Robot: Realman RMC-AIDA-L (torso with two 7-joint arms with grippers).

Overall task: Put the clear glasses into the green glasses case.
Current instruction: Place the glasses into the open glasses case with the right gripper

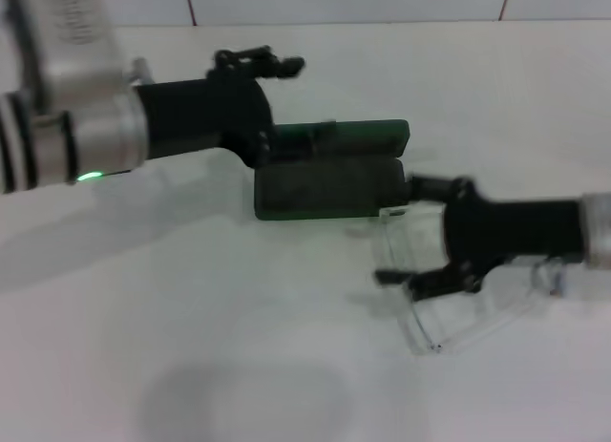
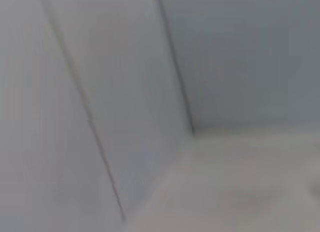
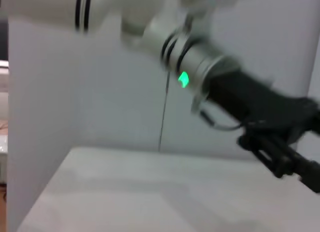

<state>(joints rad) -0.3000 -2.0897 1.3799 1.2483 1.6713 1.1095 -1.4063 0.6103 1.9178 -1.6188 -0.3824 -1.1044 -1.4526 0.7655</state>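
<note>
Head view. Item: the green glasses case [image 1: 329,170], lying open on the white table [image 1: 191,308]. Its tray is the nearer half; the lid stands raised beyond it, toward the wall.

Item: the clear glasses [image 1: 449,318], on the table just to the robot's right of the case and nearer the robot. The far corner of the frame almost meets the case's right end. They are outside the case.

Item: the right gripper [image 1: 406,232], reaching in from the right edge, directly over the glasses. Its two dark fingers [image 1: 425,186] are spread wide apart, one near the case's right end, the other lower over the front of the lens. Nothing is seen clamped between them.

Item: the left gripper [image 1: 272,65], entering from the left edge, at the far left corner of the case, its black body overlapping the lid's left end. Its fingers are parted.

Right wrist view: the left arm [image 3: 200,66] with a green light, above the bare table top.

Left wrist view: only wall panels and a table edge.
</note>
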